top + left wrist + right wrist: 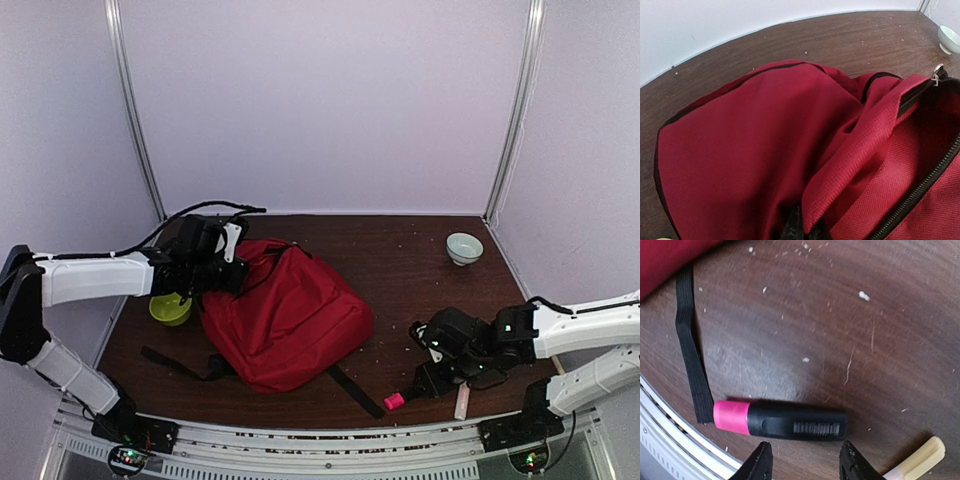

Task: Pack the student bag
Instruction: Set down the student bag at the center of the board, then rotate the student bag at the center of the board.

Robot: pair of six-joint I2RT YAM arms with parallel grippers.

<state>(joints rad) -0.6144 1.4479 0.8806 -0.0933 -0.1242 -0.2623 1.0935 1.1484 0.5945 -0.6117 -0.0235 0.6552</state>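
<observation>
The red student bag lies in the middle of the table, top end toward the left arm. My left gripper is at that end. In the left wrist view it is shut on a fold of the bag's red fabric beside the open zipper, where dark lining shows. A black marker with a pink cap lies on the table near the front edge, also seen from the top. My right gripper is open just above it, its length running from one jaw toward the other, not touching it.
A black bag strap lies left of the marker. A cream stick-like item lies to the marker's right. A lime-green bowl sits left of the bag. A white bowl stands at the back right.
</observation>
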